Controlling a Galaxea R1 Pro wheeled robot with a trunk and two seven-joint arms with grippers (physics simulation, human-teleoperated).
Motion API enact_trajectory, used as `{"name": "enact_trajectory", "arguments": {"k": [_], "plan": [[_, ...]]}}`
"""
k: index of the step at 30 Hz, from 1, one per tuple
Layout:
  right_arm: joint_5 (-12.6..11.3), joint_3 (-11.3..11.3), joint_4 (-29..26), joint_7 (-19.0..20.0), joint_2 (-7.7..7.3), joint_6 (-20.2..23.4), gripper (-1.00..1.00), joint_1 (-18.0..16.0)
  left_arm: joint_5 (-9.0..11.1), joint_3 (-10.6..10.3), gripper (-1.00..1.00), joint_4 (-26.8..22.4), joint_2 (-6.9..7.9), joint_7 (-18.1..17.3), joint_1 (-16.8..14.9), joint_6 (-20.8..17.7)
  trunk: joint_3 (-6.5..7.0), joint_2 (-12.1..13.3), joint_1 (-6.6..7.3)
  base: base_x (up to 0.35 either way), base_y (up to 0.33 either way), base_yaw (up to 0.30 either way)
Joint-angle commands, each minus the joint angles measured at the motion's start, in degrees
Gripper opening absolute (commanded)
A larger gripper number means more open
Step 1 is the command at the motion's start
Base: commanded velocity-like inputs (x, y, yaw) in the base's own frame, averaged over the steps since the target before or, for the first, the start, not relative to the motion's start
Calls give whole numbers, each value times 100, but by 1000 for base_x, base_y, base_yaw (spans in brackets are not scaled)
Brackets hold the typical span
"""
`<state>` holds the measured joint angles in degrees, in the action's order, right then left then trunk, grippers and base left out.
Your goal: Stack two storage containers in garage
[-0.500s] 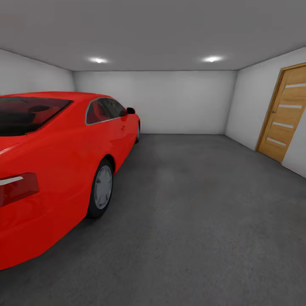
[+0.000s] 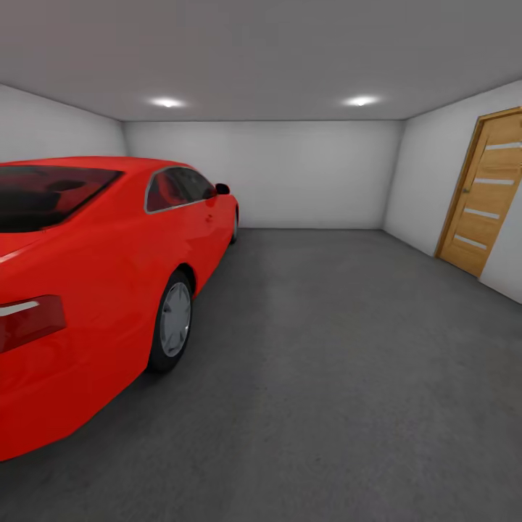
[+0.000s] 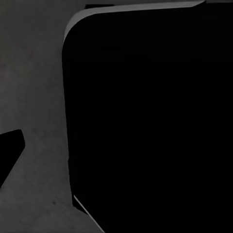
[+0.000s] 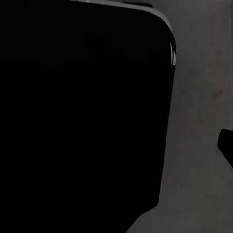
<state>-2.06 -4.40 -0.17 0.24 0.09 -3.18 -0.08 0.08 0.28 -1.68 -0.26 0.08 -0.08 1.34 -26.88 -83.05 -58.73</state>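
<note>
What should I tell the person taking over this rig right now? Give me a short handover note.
Grippers: their state cannot be told; both wrist views look down at dark grey floor past a large black shape.
Location: in the garage, facing the back wall. Red car stands at left, wooden door on the right wall, open floor ahead.
Containers: no orange-red bin appears on the floor ahead.
Done: nothing visibly placed here.
Left: bring both containers in, set one on the floor, stack the other on it.

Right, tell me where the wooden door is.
In the head view the wooden door is on the right wall of the garage, across the dark grey floor from the red car.
</note>
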Motion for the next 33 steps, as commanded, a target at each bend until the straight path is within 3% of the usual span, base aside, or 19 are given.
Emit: {"name": "enact_trajectory", "arguments": {"k": [1, 16, 21, 22, 33], "plan": [[-56, -77, 0, 2, 0, -47, 100, -1, 1, 2, 100, -2, 0, 1, -1, 14, -5, -3, 0, 0, 0, -134], [-536, -561, 0, 4, -1, -112, 100, -1, 1, -1, 100, -15, -2, 3, -1, 16, -5, -3, 0, 0, 0, -257], [-541, -723, 0, 7, -1, -112, 100, -1, 7, -2, 100, -8, 7, -22, -1, 13, -5, -3, 0, 0, 0, -282], [-541, -2205, 0, 7, -1, -112, 100, -1, 6, -2, 100, -8, 7, -23, -1, 14, -5, -3, 0, 0, 0, -282], [-548, -2205, 0, 2, -17, -112, 100, -1, 7, 26, 100, -15, 3, -27, -1, 30, -5, -3, 0, 0, 0, -282]]}}
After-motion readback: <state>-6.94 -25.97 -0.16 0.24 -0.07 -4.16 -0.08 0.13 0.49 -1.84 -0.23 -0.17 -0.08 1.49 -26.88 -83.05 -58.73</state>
